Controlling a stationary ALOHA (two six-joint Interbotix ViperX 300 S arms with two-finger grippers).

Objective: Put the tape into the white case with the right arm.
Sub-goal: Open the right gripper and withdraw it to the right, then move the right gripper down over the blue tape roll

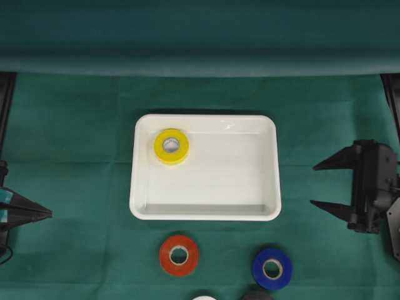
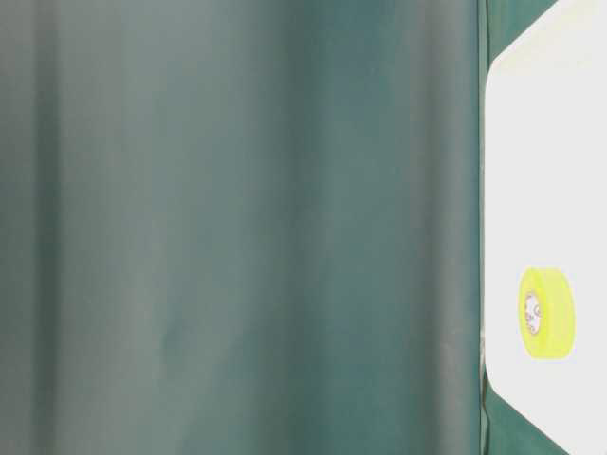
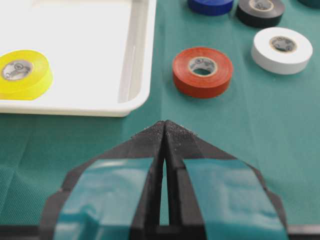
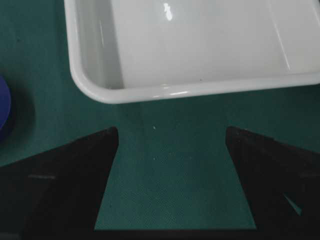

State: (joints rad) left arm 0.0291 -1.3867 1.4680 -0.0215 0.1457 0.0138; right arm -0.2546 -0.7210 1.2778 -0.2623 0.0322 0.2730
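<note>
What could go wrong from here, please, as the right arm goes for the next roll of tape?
1. The blue roll lies close to a black roll, so the open right gripper might nudge the neighbour while closing.
2. The red roll sits near the white case; a finger could catch the raised rim.
3. A careless drop could land on the yellow roll already inside.

The overhead view's bottom edge cuts off a white tape roll [image 1: 204, 298] and a black tape roll [image 1: 257, 295]; beside the right gripper's fingers [image 4: 75, 175], a blue tape roll [image 4: 4, 107] is cropped
</note>
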